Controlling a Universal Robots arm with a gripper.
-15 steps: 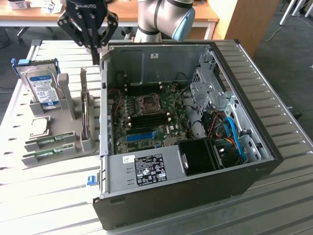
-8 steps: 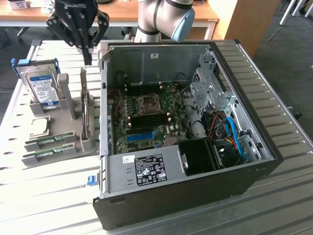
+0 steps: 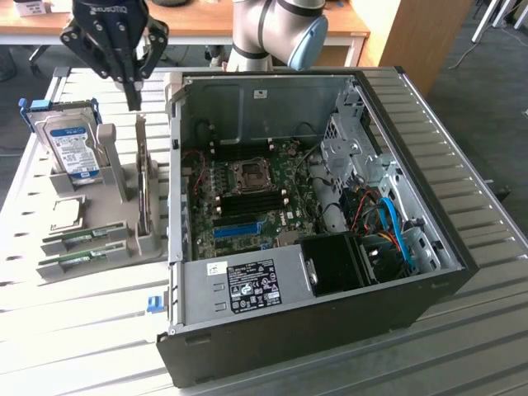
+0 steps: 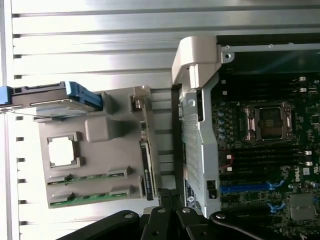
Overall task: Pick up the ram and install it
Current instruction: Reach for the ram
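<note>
Black pincer [image 3: 132,101] pressed together, holding nothing, hangs above grey plastic parts stand [image 3: 111,216]. Thin green ram sticks [image 3: 82,238] stand on edge in stand's slots.

Ram sticks [image 3: 86,236]: two, both green, near left of the scene. Hard drive [image 3: 70,142]: one. Loose processor chip [image 3: 68,213]: one. Grey holder [image 3: 111,216]: one, carrying all four, plus one thin part [image 3: 145,186] standing on edge, kind unclear.

Computer case [image 3: 330,330]: one, side open. Counted inside: one motherboard [image 3: 285,161], one processor socket [image 3: 250,174], one long blue slot strip [image 3: 239,228], one labelled power supply [image 3: 247,285], one black fan shroud [image 3: 334,264].

Robot arm [image 3: 272,29]: one, far side. Slatted desk [image 3: 470,355]: one.
</note>
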